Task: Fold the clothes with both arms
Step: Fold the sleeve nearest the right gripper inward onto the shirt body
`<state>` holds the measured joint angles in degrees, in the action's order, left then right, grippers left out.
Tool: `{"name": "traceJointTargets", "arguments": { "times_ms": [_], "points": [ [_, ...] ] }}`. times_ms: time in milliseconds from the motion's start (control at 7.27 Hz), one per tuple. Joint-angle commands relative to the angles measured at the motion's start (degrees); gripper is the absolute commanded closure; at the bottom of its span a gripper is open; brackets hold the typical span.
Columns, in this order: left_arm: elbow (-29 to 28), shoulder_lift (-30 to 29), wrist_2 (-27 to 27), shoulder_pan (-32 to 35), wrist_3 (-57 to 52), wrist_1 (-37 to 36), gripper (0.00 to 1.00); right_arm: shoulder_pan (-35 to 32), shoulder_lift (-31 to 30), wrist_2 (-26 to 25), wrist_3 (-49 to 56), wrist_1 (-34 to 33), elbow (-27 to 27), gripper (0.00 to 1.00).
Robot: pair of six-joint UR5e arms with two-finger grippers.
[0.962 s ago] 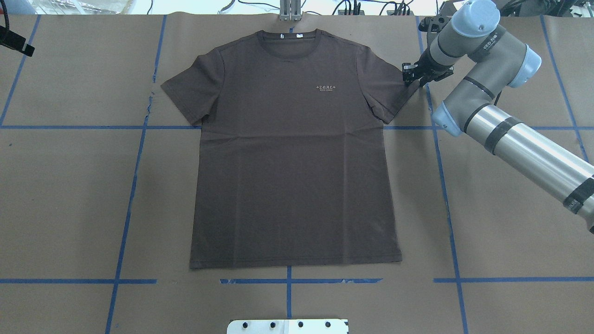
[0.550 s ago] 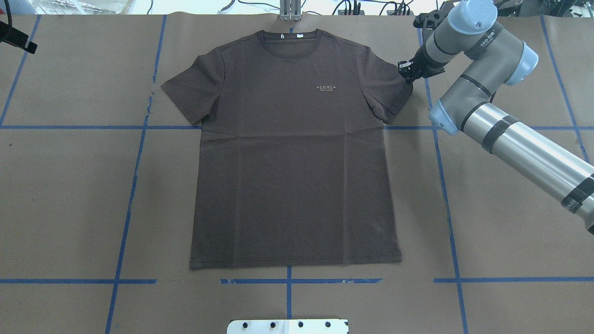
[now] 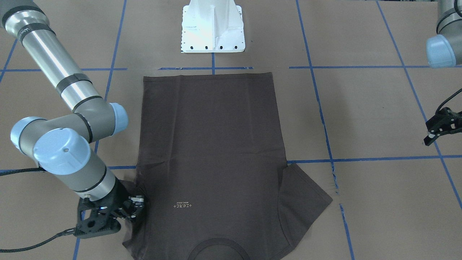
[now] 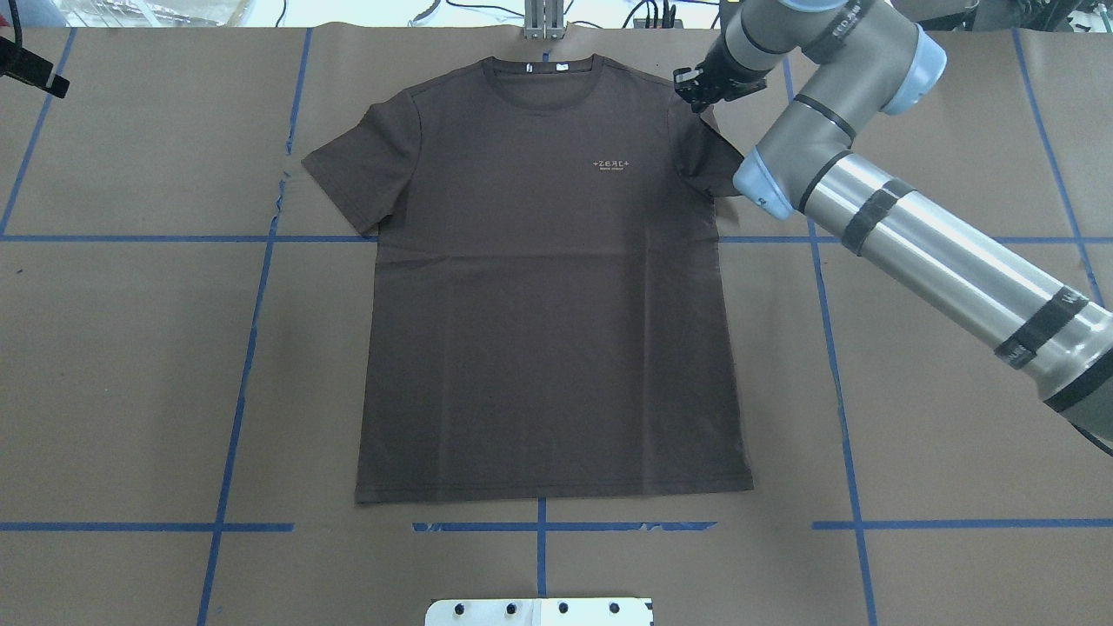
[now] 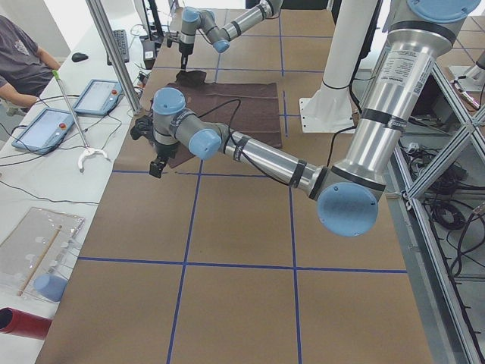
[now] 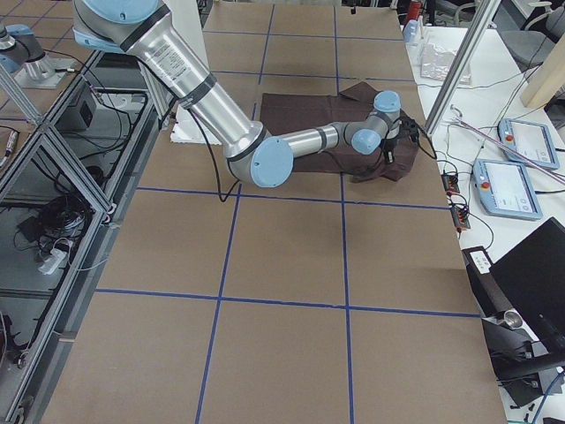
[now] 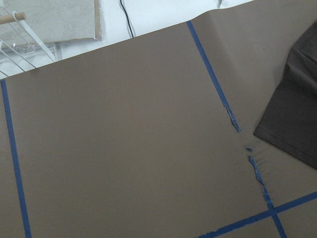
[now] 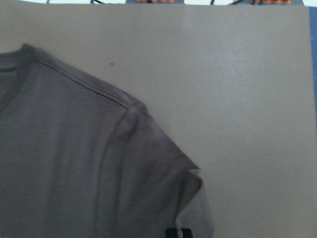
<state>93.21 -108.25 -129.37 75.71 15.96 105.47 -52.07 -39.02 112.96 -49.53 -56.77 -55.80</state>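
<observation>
Right gripper (image 4: pixel 697 92) clamped on T-shirt (image 4: pixel 548 330) sleeve, sleeve bunched at the shoulder; left gripper (image 3: pixel 431 137) well apart over table (image 4: pixel 130 348); its fingers are wide open.

A: What sort of place is it?
B: Robot lab. My worktop (image 4: pixel 113 365) is papered brown and gridded with blue tape (image 4: pixel 251 348). I'm bolted to a white pedestal (image 3: pixel 213 32).
A: What else shows it?
B: Aluminium post (image 5: pixel 114 54), loose cables (image 6: pixel 57 216) on the floor, teach pendants (image 5: pixel 95 96) on a side bench, and an operator (image 5: pixel 19 61) seated there.
</observation>
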Motion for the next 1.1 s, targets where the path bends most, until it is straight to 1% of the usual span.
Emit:
{"name": "traceJointTargets", "arguments": {
  "times_ms": [0,137,275,412,687,825,962],
  "points": [
    [0.0,0.0,0.0,0.1,0.0,0.0,0.02,7.0,4.0,-11.1,0.0,-0.8,0.3,1.00],
    [0.1,0.0,0.0,0.1,0.0,0.0,0.02,8.5,4.1,-13.2,-0.1,-0.7,0.3,1.00],
    [0.1,0.0,0.0,0.1,0.0,0.1,0.01,9.8,3.9,-14.9,-0.3,-0.3,0.4,0.01],
    [0.1,-0.3,0.0,0.1,0.2,0.0,0.01,9.9,3.8,-15.7,-0.5,0.0,0.4,0.00],
    [-1.3,-0.9,0.1,0.0,1.3,1.2,0.01,9.4,3.8,-15.2,-3.1,-0.1,0.4,0.00],
    [-5.7,-3.4,0.2,-0.2,5.5,5.3,0.01,8.2,4.0,-11.8,-4.9,-0.4,0.0,0.00],
    [-11.7,-5.8,0.2,-2.4,14.0,13.9,0.01,5.3,3.4,-3.6,-4.9,-4.9,-2.4,0.00]
  ]
}}
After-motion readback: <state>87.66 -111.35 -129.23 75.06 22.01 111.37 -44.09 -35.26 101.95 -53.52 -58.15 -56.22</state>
